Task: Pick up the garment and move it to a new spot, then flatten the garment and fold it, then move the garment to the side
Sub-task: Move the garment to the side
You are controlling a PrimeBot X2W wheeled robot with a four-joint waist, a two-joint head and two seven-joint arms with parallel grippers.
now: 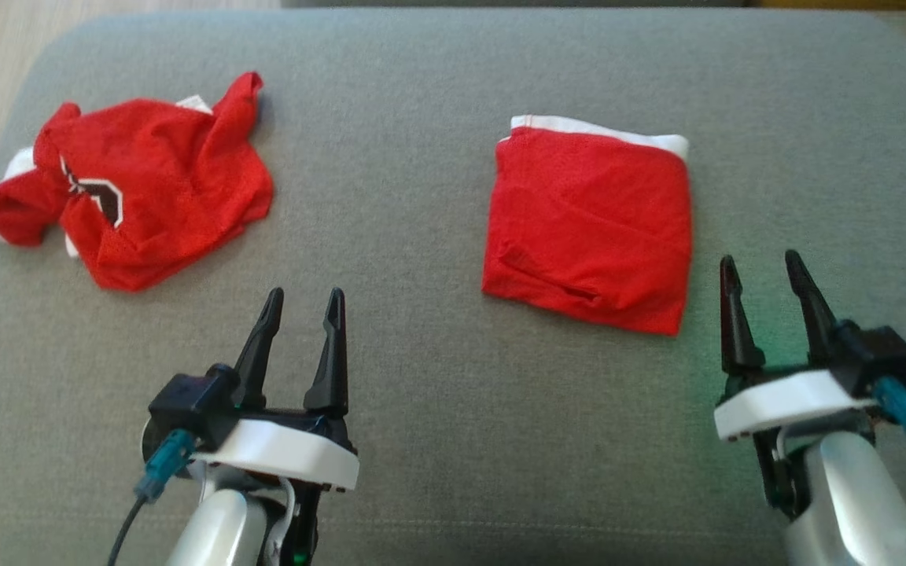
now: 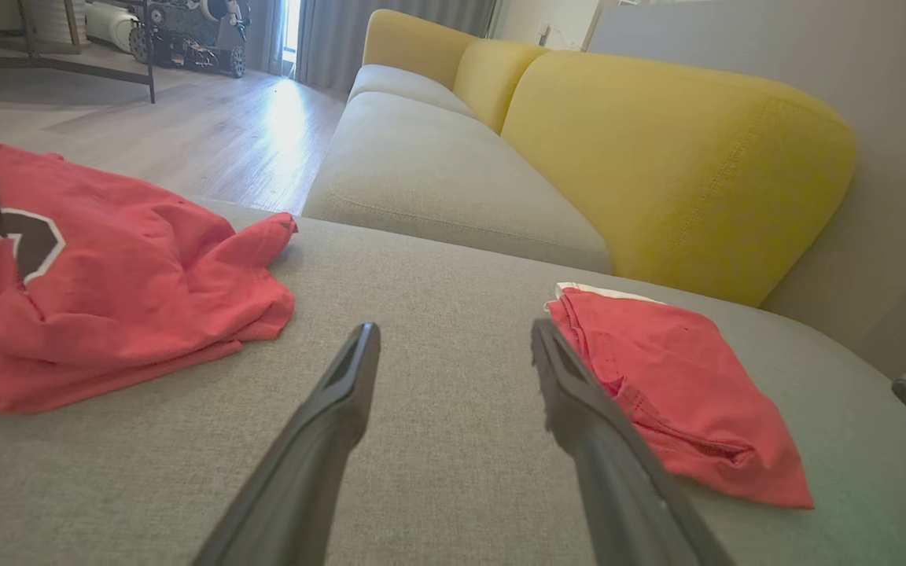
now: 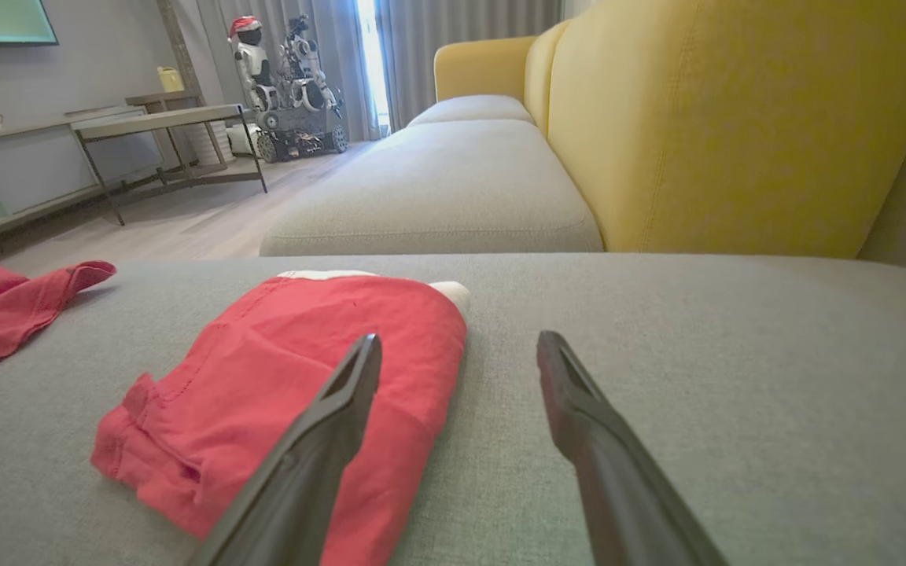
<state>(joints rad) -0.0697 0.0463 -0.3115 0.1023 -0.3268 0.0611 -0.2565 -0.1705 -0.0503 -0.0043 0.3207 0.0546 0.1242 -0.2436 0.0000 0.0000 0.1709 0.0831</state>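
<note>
Red mesh, crumpled: the unfolded garment (image 1: 138, 189) lies in a heap at the far left of the grey seat cushion (image 1: 421, 102), its black-and-white emblem (image 1: 95, 192) facing up. Your left pincer (image 1: 303, 303) hovers near the heap's lower right edge, jaws spread wide and empty, but moving the folded garment to the side with your right pincer is probably the step in hand. When you later pick up the heap, take a raised ridge of cloth rather than a flat hem, close firmly, and lift straight up so the heap hangs free. Centre-right, a second red garment (image 1: 591, 228) lies folded square and looks finished; set the heap down on the bare cushion between the two. Your right pincer (image 1: 760, 263), just beside that fold, is likewise wide and empty. Beyond the cushion: yellow backrest (image 2: 673, 157), pale wooden floor (image 2: 209, 126), a parked robot (image 3: 288, 71).
</note>
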